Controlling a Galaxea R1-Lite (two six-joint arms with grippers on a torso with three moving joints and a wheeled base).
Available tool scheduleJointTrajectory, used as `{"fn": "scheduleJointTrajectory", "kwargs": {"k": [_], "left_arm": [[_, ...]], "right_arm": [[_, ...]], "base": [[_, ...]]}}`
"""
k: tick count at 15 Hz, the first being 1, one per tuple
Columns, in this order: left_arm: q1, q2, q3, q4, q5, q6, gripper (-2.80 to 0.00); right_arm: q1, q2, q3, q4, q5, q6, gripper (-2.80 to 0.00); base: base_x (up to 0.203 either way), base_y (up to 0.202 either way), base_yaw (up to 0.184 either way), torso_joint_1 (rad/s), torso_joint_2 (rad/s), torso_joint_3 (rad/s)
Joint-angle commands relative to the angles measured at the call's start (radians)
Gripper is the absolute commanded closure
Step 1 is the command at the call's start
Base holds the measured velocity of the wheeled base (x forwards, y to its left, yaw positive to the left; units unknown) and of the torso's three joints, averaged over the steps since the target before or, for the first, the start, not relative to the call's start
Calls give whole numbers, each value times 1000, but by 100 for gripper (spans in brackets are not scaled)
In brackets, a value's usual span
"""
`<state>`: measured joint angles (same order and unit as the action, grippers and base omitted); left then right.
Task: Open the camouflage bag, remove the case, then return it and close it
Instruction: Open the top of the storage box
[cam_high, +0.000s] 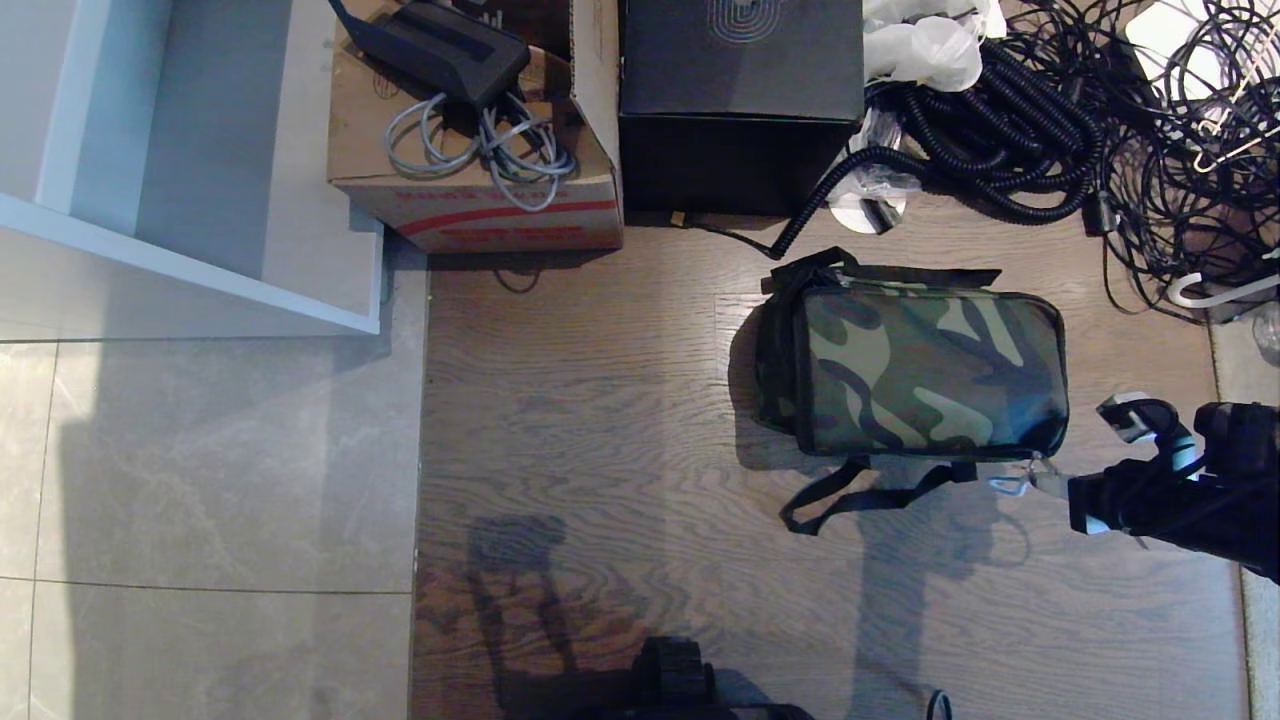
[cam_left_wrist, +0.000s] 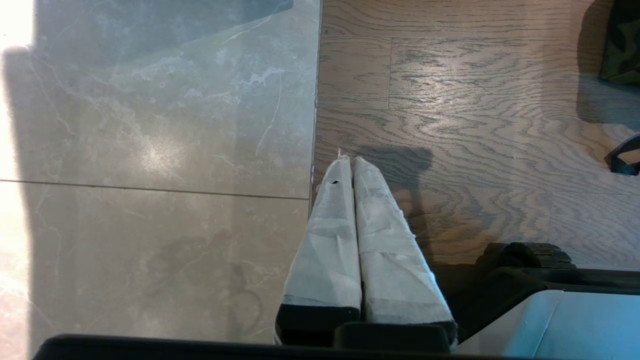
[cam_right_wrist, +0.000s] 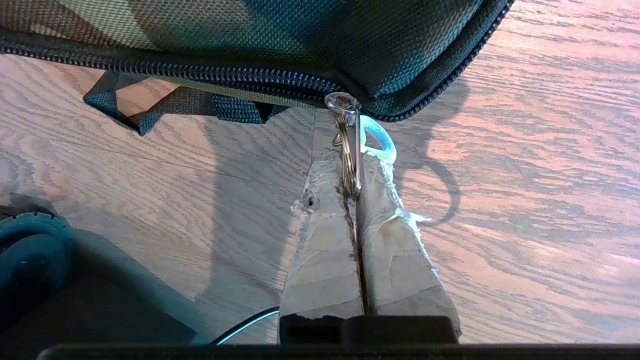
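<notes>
The camouflage bag (cam_high: 930, 370) lies on the wood floor with its lid down and its zipper (cam_right_wrist: 210, 75) running shut along the near edge. At the bag's near right corner, my right gripper (cam_high: 1040, 484) is shut on the metal zipper pull ring (cam_right_wrist: 350, 150), which carries a light blue loop (cam_right_wrist: 380, 142). In the right wrist view the ring sits pinched between the taped fingertips of that gripper (cam_right_wrist: 350, 167). The case is in view. My left gripper (cam_left_wrist: 352, 162) is shut on nothing, parked above the seam between tile and wood, far from the bag (cam_left_wrist: 622, 45).
A black strap (cam_high: 860, 495) trails from the bag's near side. Behind it stand a brown cardboard box (cam_high: 480, 190) holding grey cable and a black cube box (cam_high: 740, 100). Coiled black cables (cam_high: 1000, 130) pile at the back right. A white cabinet (cam_high: 200, 270) stands at the left.
</notes>
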<state>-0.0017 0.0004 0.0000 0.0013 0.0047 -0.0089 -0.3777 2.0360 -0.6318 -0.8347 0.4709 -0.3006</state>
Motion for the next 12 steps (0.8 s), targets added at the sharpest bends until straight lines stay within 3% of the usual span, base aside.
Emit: {"fn": "scheduleJointTrajectory", "kwargs": {"k": [1, 4, 8, 9, 12], "left_arm": [[0, 0, 0, 0, 0, 0, 0], [0, 0, 0, 0, 0, 0, 0], [0, 0, 0, 0, 1, 0, 0], [0, 0, 0, 0, 0, 0, 0], [0, 0, 0, 0, 1, 0, 0]], "right_arm": [[25, -26, 42, -1, 23, 8, 0], [136, -96, 87, 1, 45, 124, 0], [332, -173, 103, -5, 36, 429, 0], [378, -190, 99, -6, 11, 515, 0], [496, -228, 90, -7, -74, 675, 0]], "base": [[0, 0, 0, 0, 0, 0], [0, 0, 0, 0, 0, 0], [0, 0, 0, 0, 0, 0], [0, 0, 0, 0, 0, 0], [0, 0, 0, 0, 0, 0]]}}
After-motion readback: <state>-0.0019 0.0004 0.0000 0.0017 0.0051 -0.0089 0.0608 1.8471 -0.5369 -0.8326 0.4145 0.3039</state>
